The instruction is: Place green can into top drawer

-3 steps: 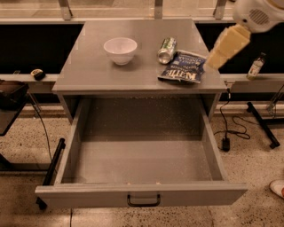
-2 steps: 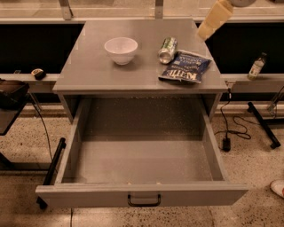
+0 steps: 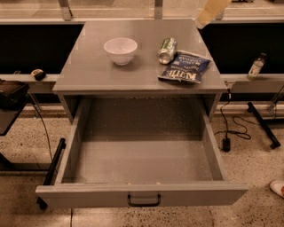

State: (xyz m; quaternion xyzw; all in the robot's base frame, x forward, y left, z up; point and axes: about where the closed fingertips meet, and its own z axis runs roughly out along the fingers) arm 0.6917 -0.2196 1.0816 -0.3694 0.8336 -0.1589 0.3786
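Note:
The green can (image 3: 167, 49) lies on its side on the grey cabinet top (image 3: 88, 66), between the white bowl and the blue chip bag. The top drawer (image 3: 142, 153) is pulled fully open toward the camera and holds nothing; its dark handle (image 3: 143, 200) sits in the middle of the front panel. My gripper (image 3: 212, 11) shows only as a pale yellowish shape at the top edge, above the cabinet's back right corner, well up and right of the can.
A white bowl (image 3: 120, 50) stands on the cabinet top left of the can. A blue chip bag (image 3: 185, 68) lies right of the can. A small bottle (image 3: 256, 66) stands on a ledge at the right. Cables (image 3: 230, 128) trail on the floor at the right.
My gripper has moved up and away from the cabinet's right side to the top edge of the view. The can, bowl, bag and drawer have not moved.

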